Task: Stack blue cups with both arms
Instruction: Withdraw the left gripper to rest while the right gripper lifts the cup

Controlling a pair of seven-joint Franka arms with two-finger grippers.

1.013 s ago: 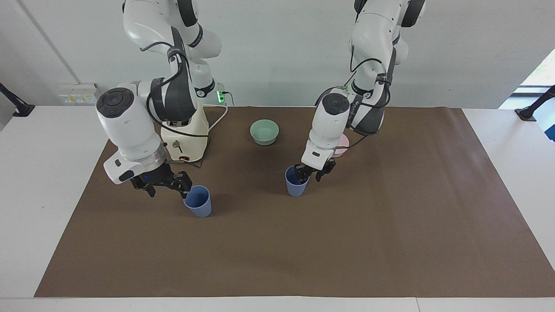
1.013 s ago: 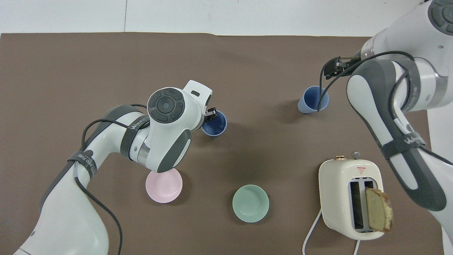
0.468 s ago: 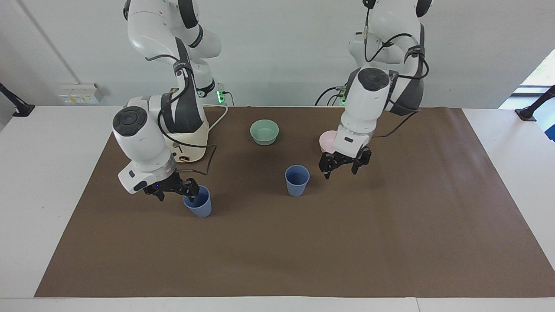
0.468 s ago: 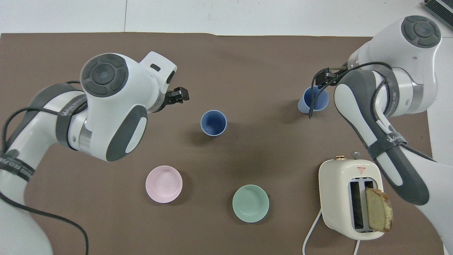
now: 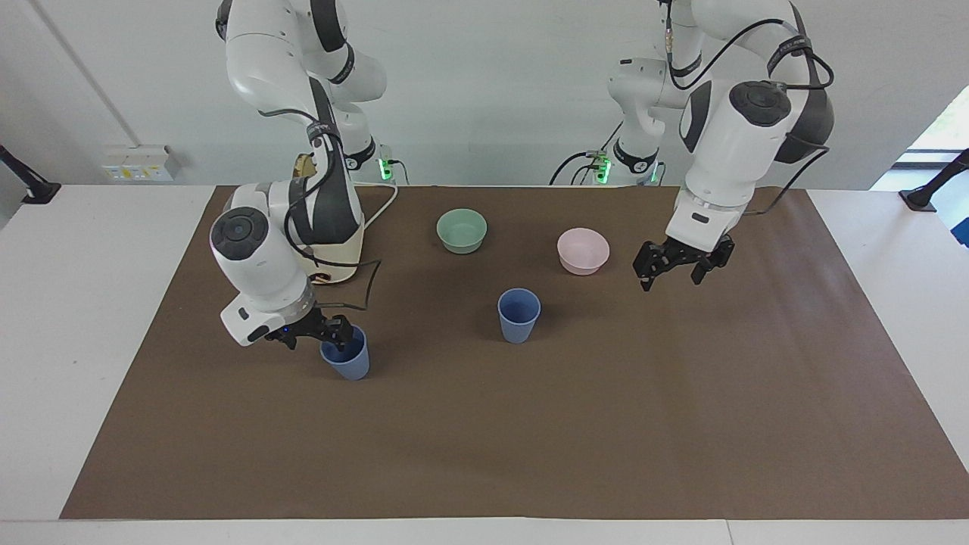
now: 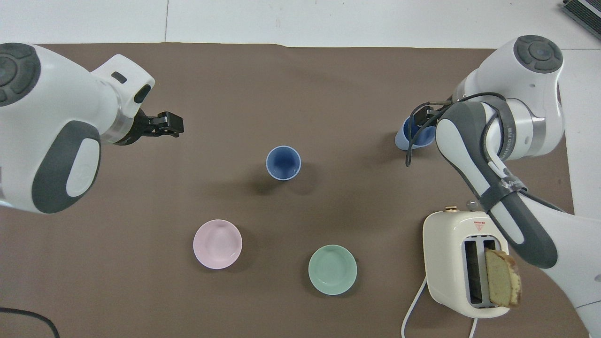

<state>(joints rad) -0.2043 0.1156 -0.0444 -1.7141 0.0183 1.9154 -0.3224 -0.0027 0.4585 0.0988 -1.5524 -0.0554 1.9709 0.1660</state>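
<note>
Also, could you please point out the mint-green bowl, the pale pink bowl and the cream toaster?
mint-green bowl [image 6: 332, 269]: overhead view, inner floor.
pale pink bowl [image 5: 582, 249]: facing view, inside.
cream toaster [image 6: 446, 251]: overhead view, top casing.

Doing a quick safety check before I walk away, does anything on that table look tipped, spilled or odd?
Nothing is spilled or tipped. Both blue cups stand upright, as do the bowls. The only oddity is a bread slice leaning out of the toaster slot, off to one side.

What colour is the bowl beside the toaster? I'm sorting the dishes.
Mint green. The bowl beside the toaster shows best in the overhead view.
</note>
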